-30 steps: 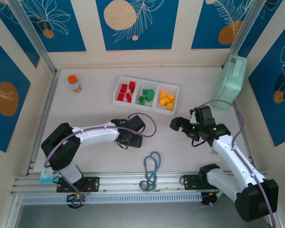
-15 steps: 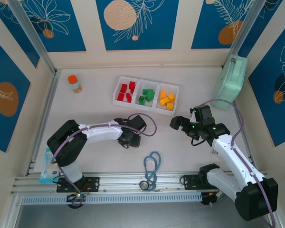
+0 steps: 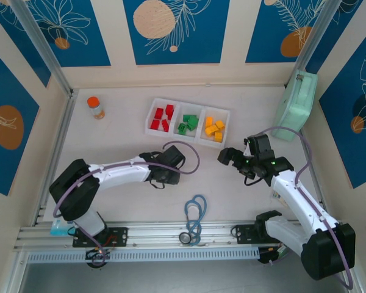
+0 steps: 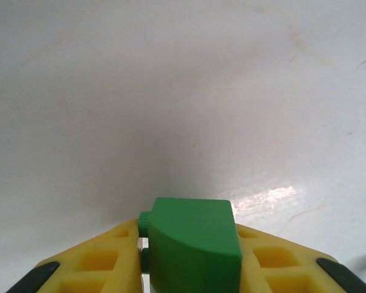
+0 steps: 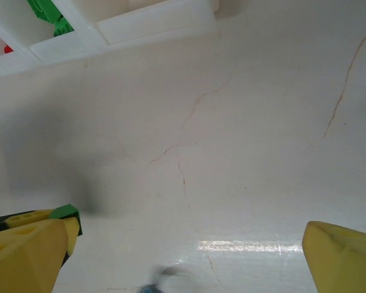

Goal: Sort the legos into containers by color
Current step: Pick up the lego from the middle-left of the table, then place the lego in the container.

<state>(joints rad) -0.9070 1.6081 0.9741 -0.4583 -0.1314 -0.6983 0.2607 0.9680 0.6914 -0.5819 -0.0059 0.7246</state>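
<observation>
a blue stethoscope [image 3: 195,221] lies nearest, on the white surface [image 3: 110,140] between the arm bases. farther in, the left pincer [image 4: 190,235] is clamped on a green lego [image 4: 194,259], low over bare surface. to its right, the right pincer [image 5: 189,256] is spread wide, nothing between its fingers. beyond both sits the tray [image 3: 171,135]: red legos [image 3: 161,119] in the left compartment, green ones [image 3: 188,124] in the middle, orange-yellow ones [image 3: 214,129] on the right. an orange-capped bottle [image 3: 96,107] stands far left and a mint case [image 3: 296,104] far right.

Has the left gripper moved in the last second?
Yes, slightly. In the top view the left gripper has drifted a little up the image, measured against the white tray, which has stayed put.
</observation>
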